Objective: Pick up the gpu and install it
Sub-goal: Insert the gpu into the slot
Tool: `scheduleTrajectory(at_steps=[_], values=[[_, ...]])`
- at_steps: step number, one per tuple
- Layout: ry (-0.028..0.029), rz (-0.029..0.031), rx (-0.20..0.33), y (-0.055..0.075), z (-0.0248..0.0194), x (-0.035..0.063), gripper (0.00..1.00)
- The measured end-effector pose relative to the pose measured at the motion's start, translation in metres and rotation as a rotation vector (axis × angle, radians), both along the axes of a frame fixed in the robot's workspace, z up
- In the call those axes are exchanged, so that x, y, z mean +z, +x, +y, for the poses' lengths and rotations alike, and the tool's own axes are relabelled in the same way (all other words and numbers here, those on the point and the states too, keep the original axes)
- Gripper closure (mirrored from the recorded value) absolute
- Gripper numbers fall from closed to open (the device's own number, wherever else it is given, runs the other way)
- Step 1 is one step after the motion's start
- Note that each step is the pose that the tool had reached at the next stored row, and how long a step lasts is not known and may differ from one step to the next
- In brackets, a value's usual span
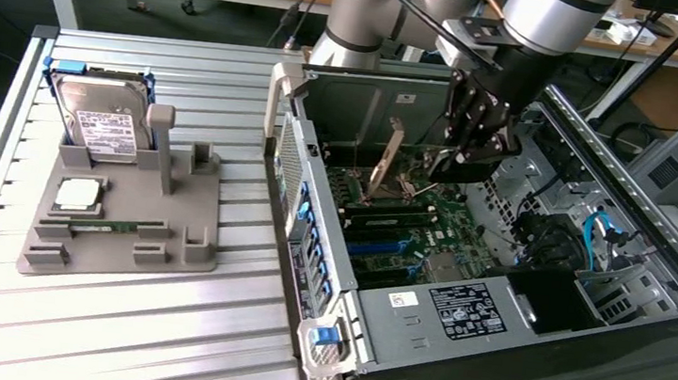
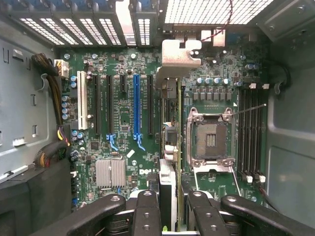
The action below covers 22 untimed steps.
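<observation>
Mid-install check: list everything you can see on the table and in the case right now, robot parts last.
table: one, silver slatted, under everything
fixture: one, grey, on the table at the exterior view's left
hard drive: one, silver with white label, upright in the fixture
processor: one, silver, flat on the fixture
memory stick: one, green, lying in the fixture
case: one, grey and black, open, at the exterior view's right
motherboard: one, green, inside the case
long slot: one, blue, on the motherboard
socket: one, silver, empty, on the motherboard
gpu: one, brownish with silver bracket, held edge-on above the motherboard
arm: one, silver with blue bands, over the case
gripper: one, black, shut on the gpu
</observation>
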<state>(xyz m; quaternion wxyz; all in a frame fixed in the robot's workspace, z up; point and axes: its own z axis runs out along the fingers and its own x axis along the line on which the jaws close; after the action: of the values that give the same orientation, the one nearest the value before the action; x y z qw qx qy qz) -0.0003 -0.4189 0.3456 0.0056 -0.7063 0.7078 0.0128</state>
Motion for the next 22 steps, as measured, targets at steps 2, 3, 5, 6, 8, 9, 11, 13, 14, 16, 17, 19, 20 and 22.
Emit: scheduleTrajectory(at_steps=[2,3,5,6,8,9,11,13,14,16,17,19,20,22], values=[[0.0,0.0,0.0,0.0,-0.0001,-0.0004,0.73],[0.0,0.0,0.0,0.0,-0.0001,-0.0007,0.73],[0.0,0.0,0.0,0.0,-0.0002,-0.0011,0.73],[-0.0001,0.0,0.0,0.0,-0.0002,-0.0013,0.73],[0.0,0.0,0.0,0.0,-0.0003,-0.0017,0.73],[0.0,0.0,0.0,0.0,-0.0003,-0.0019,0.73],[-0.0001,0.0,0.0,0.0,-0.0004,-0.0023,0.73],[0.0,0.0,0.0,0.0,-0.0004,-0.0027,0.73],[0.0,0.0,0.0,0.0,-0.0004,-0.0029,0.73],[0.0001,-0.0001,0.0,0.0,-0.0005,-0.0037,0.73],[0.0,-0.0001,0.0,0.0,-0.0006,-0.0041,0.73],[0.0,0.0,0.0,0.0,-0.0009,-0.0046,0.73],[-0.0001,0.0,0.0,0.0,-0.0011,-0.0049,0.73],[0.0001,0.0,0.0,0.0,-0.0016,-0.0055,0.73]])
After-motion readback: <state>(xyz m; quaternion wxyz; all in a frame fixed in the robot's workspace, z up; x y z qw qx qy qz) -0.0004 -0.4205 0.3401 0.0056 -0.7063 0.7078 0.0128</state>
